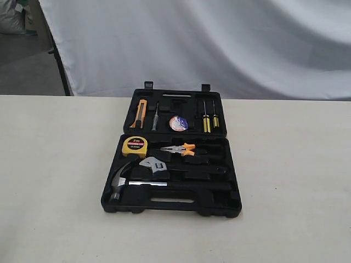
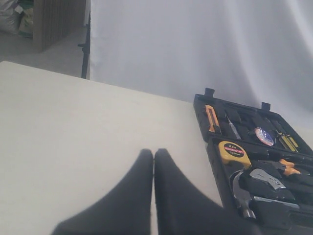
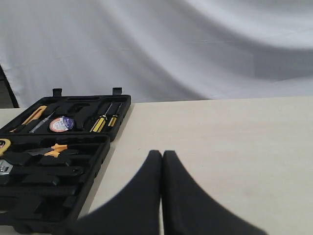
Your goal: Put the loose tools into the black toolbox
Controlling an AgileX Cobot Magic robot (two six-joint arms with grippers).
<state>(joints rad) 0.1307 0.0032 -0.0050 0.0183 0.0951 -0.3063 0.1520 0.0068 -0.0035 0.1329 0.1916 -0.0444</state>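
Black toolbox [image 1: 219, 207], seemingly bluish-labelled tape roll [image 1: 178, 123]

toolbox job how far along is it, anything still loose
Looks done: the hammer, wrench and tape roll all lie inside the black toolbox. In hand: nothing; the left tool and right tool are shut and empty, off to the box's sides. Left: no loose tool shows on the table.

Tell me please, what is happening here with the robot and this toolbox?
Nothing is being handled at this moment. The left pincer and the right pincer are both shut and empty, each off to its own side of the open black toolbox. The hammer, the adjustable wrench and the small tape roll all lie in it, so the packing looks done.
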